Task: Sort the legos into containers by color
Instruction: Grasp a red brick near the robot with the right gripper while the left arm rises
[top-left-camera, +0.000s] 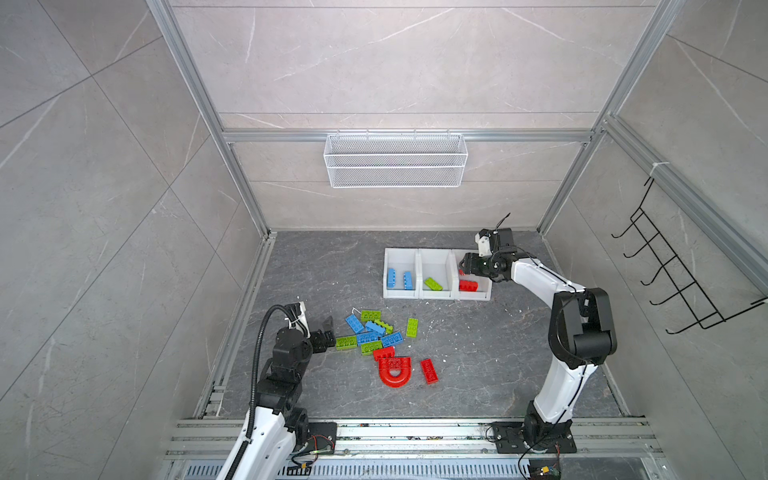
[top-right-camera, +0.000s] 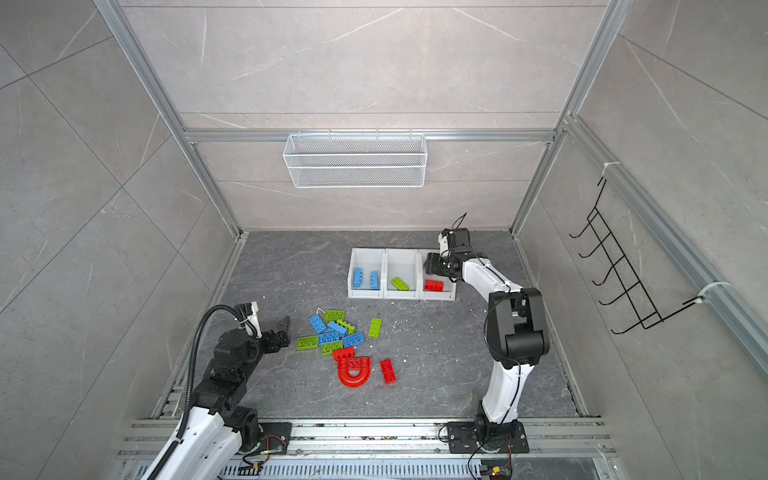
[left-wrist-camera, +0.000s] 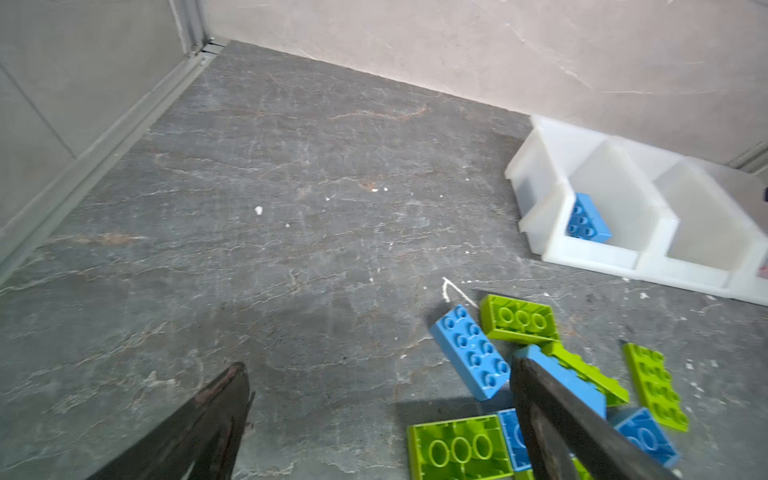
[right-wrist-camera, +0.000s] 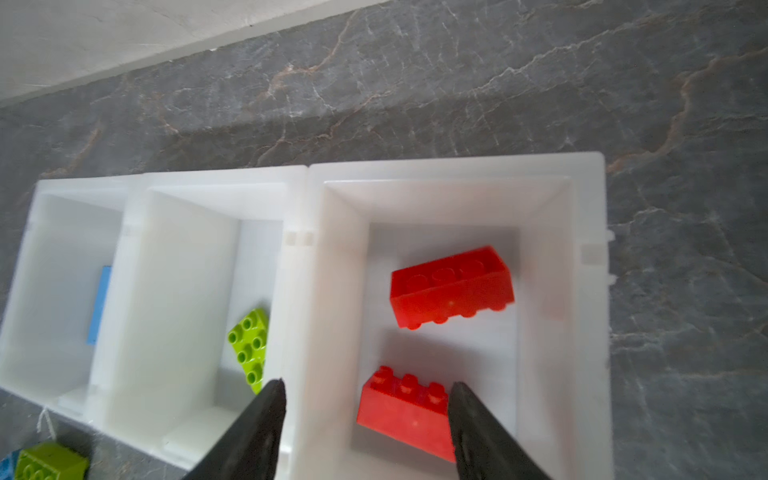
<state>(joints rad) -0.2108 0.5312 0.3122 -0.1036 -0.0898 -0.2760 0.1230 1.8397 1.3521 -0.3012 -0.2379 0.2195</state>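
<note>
Three joined white containers stand at the back right. The left one holds two blue legos, the middle one a green lego, the right one a red lego. My right gripper hangs open over the right container. A second red lego lies below, between its fingers. Loose blue and green legos, a red arch and two red bricks lie mid-floor. My left gripper stands open and empty at the pile's left edge, by a green lego.
A white wire mesh basket hangs on the back wall, and a black hook rack on the right wall. Aluminium frame rails run along the floor's edges. Small white specks dot the dark stone floor.
</note>
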